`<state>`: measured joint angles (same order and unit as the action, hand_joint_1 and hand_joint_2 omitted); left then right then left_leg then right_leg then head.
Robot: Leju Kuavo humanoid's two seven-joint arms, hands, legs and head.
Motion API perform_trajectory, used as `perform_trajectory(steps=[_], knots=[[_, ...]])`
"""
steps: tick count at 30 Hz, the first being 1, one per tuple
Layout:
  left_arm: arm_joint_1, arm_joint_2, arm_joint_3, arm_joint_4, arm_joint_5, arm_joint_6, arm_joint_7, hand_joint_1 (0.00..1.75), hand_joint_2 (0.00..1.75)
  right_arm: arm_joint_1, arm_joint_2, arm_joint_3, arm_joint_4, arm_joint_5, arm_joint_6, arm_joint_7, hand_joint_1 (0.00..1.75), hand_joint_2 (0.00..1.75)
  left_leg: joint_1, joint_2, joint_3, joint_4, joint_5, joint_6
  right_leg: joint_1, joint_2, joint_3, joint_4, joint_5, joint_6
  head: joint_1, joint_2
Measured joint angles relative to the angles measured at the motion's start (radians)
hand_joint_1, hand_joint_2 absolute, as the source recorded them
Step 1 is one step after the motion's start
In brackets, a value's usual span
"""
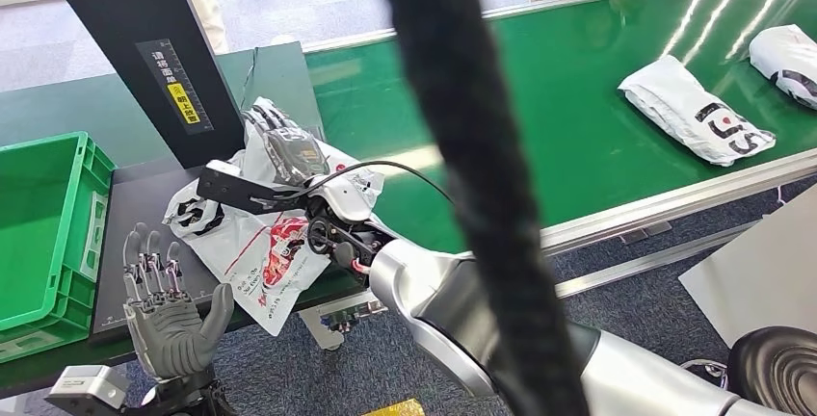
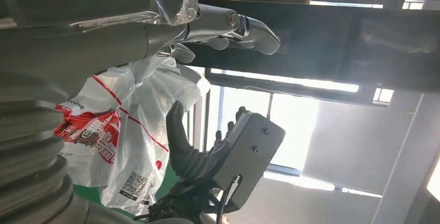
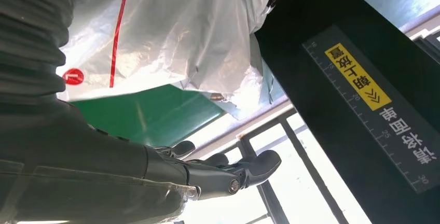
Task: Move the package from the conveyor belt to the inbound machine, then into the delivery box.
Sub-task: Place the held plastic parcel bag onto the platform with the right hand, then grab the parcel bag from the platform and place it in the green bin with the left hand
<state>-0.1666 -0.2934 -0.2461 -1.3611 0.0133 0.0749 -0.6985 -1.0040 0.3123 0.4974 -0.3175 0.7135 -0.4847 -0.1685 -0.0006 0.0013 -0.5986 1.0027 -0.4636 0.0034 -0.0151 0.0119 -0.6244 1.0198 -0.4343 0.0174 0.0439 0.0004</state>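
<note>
Closest of all, the left hand [image 1: 173, 315] is held up with its fingers spread and nothing in it; the right hand [image 1: 289, 161] is laid over the package [image 1: 265, 247], but a real grip cannot be told; the package lies on the black inbound machine [image 1: 130, 233], its edge hanging off; it should be gripped firmly, lifted flat, and carried to the green delivery box [image 1: 48, 233].

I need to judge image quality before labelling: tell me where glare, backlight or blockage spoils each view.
Head view: a black out-of-focus cable crosses the centre, and light streaks glare on the green conveyor belt. Left wrist view: bright windows behind backlight the right hand into a silhouette. Right wrist view: the white plastic package with red print is evenly lit, while the sky below it is blown out.
</note>
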Motion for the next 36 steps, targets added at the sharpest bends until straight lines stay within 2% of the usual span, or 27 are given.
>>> perform_trajectory(steps=[4,7,9,11,14,19,25,28,31,34,36], knots=[[-0.001,0.002,0.000,0.005,-0.012,0.021,0.000,0.00,1.75,-0.020,-0.017,-0.014,-0.009,0.040,-0.034,-0.007,0.00,1.75,0.000,0.000,0.000,0.000,0.000,0.000,0.000,0.000,0.000,0.000,0.000,0.000,0.000,0.000],[-0.003,0.007,0.003,0.006,-0.034,0.047,0.000,0.00,1.75,-0.097,-0.066,-0.038,-0.043,0.081,-0.046,-0.012,0.00,1.75,0.000,-0.001,-0.001,0.001,0.001,0.000,0.000,-0.001,-0.001,0.000,0.001,0.000,0.000,0.000],[-0.007,0.012,0.010,0.008,-0.042,0.058,0.000,0.00,1.75,-0.178,-0.134,-0.059,-0.083,0.078,0.006,-0.032,0.00,1.75,-0.001,-0.004,-0.001,0.001,0.001,0.001,-0.001,-0.004,0.000,0.000,0.001,0.000,0.000,0.000],[-0.011,0.016,0.022,0.013,-0.044,0.059,0.000,0.00,1.75,-0.246,-0.226,-0.094,-0.140,0.039,0.108,-0.067,0.00,1.75,-0.001,-0.010,-0.002,0.001,0.002,0.002,-0.001,-0.010,0.002,-0.001,0.000,0.001,0.000,0.000],[-0.016,0.019,0.041,0.016,-0.052,0.060,0.000,0.00,1.75,-0.261,-0.336,-0.157,-0.225,-0.018,0.164,-0.135,0.00,1.75,-0.001,-0.012,-0.002,0.001,0.001,0.002,-0.001,-0.012,0.004,-0.001,0.000,0.001,0.000,0.000],[-0.031,0.019,0.049,0.025,-0.063,0.064,0.000,0.00,1.75,-0.109,-0.433,-0.240,-0.336,-0.102,0.097,-0.276,0.00,1.75,-0.001,-0.011,-0.001,0.001,0.000,0.002,-0.001,-0.009,0.004,-0.002,0.000,0.001,0.000,0.000],[-0.032,0.019,0.054,0.030,-0.064,0.069,0.000,0.00,1.75,0.011,-0.475,-0.281,-0.430,-0.136,0.078,-0.290,0.00,1.75,0.000,-0.008,-0.001,0.001,0.000,0.002,0.000,-0.007,0.002,-0.001,0.000,0.001,0.000,0.000],[-0.031,0.019,0.058,0.035,-0.065,0.069,0.000,0.00,1.75,0.055,-0.485,-0.290,-0.464,-0.156,0.077,-0.300,0.00,1.75,0.000,-0.008,-0.001,0.001,0.000,0.002,0.001,-0.007,0.002,-0.001,0.000,0.001,0.000,0.000],[-0.031,0.019,0.060,0.041,-0.072,0.070,0.000,0.00,1.75,0.130,-0.488,-0.301,-0.500,-0.195,0.061,-0.346,0.00,1.75,0.001,-0.008,-0.001,0.001,0.000,0.002,0.001,-0.007,0.003,-0.001,0.000,0.001,0.000,0.000],[-0.031,0.019,0.063,0.045,-0.085,0.077,0.000,0.00,1.75,0.256,-0.473,-0.305,-0.552,-0.238,0.025,-0.411,0.00,1.75,0.001,-0.009,-0.001,0.001,0.000,0.001,0.001,-0.007,0.003,-0.001,-0.001,0.001,0.000,0.000],[-0.030,0.020,0.065,0.050,-0.093,0.083,0.000,0.00,1.75,0.367,-0.443,-0.306,-0.597,-0.265,-0.019,-0.465,0.00,1.75,0.001,-0.010,-0.001,0.000,-0.001,0.001,0.001,-0.008,0.003,-0.001,-0.002,0.001,0.000,0.000]])
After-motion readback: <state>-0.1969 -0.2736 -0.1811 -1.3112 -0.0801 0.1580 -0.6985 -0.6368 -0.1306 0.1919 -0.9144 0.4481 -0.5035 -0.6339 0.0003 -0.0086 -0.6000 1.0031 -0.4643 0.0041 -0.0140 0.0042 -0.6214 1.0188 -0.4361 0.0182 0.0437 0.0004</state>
